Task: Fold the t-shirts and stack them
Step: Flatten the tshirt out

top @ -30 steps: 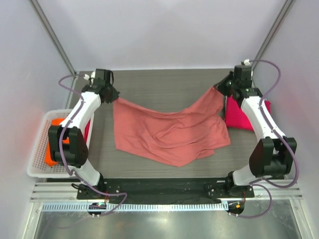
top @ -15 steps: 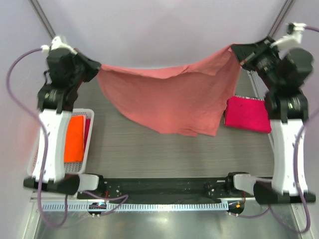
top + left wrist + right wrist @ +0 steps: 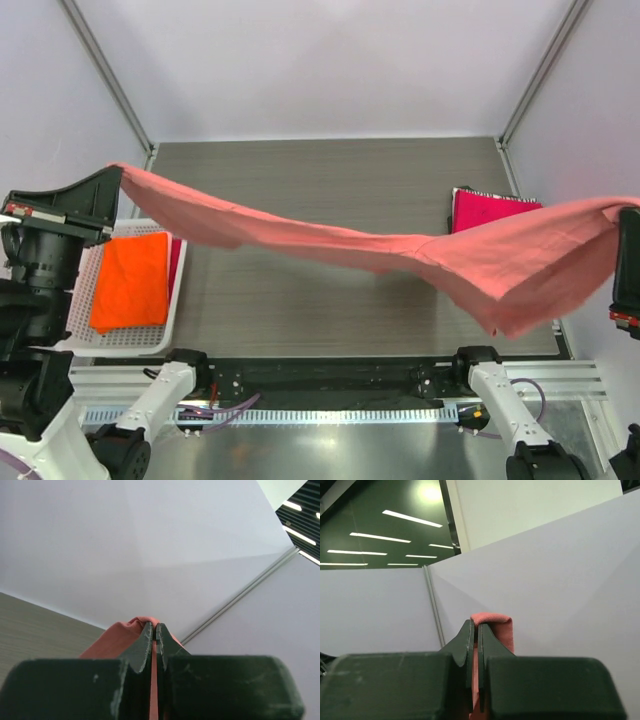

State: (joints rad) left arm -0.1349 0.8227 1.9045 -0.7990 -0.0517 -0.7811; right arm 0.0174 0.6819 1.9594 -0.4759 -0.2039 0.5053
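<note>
High above counter, we log salmon-pink shirt slung in air, long axis left-to-right. We note left tool and right tool each clamped on one end. Neither arm nearer; lay-down likely needs both lowering together.

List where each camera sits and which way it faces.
Top external: high behind the near edge, looking down on the table, the stretched salmon-pink t-shirt, the orange t-shirt in the white basket, the magenta t-shirt; arm bases at bottom.
Left wrist: wrist-mounted, looks up along the left gripper, shut on that shirt, towards a wall.
Right wrist: wrist-mounted, looks up along the right gripper, shut likewise, towards wall panels and ceiling lights.
Shared: all three show the salmon-pink t-shirt.
</note>
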